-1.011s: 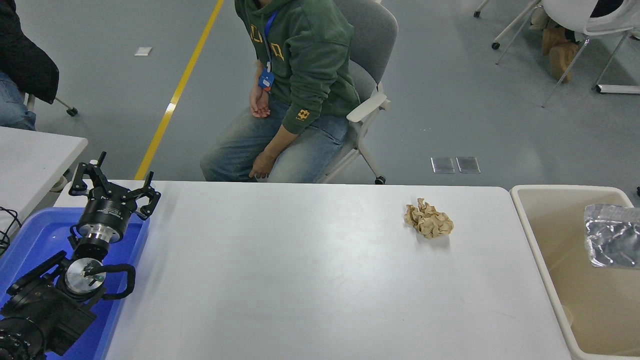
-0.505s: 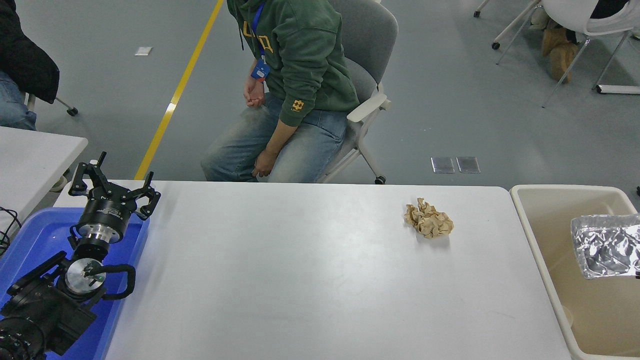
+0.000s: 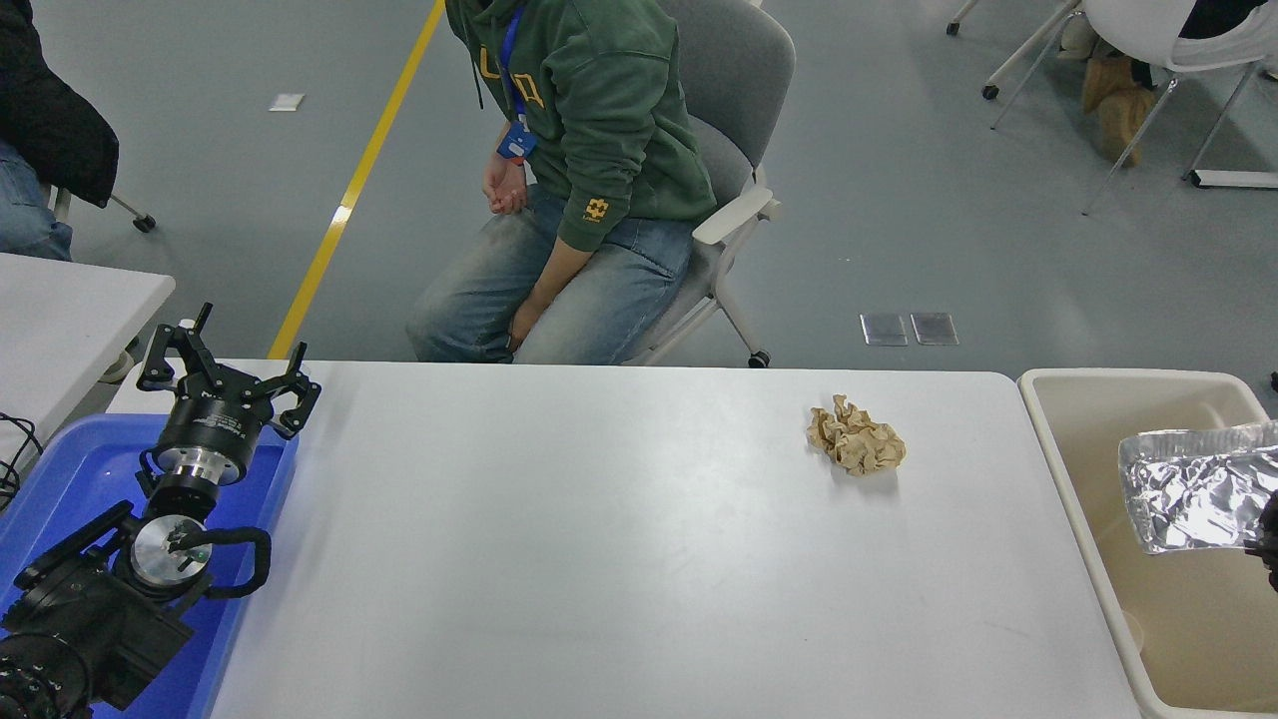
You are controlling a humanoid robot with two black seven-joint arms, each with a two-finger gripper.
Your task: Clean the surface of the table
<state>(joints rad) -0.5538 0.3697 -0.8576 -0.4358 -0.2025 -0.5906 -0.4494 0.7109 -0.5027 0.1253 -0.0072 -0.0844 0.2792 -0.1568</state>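
Your right hand [image 3: 1270, 534] barely shows at the edge, so its grip can't be judged; crumpled foil [image 3: 1193, 489] hangs over the beige bin [image 3: 1058, 469]. Crumpled brown paper [image 3: 856, 436] lies on the table [image 3: 599, 549]. Your left hand [image 3: 228, 377], fingers spread, sits over the blue tray [image 3: 60, 479].

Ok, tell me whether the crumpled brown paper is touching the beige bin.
Apart. The head view shows the crumpled brown paper lying on the table surface, with a plain strip of bare white tabletop between it and the beige bin.

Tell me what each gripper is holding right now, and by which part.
The left gripper holds nothing. The right gripper barely shows at the frame's edge, against the foil sheet's lower right corner over the bin; the grip itself is cut off.
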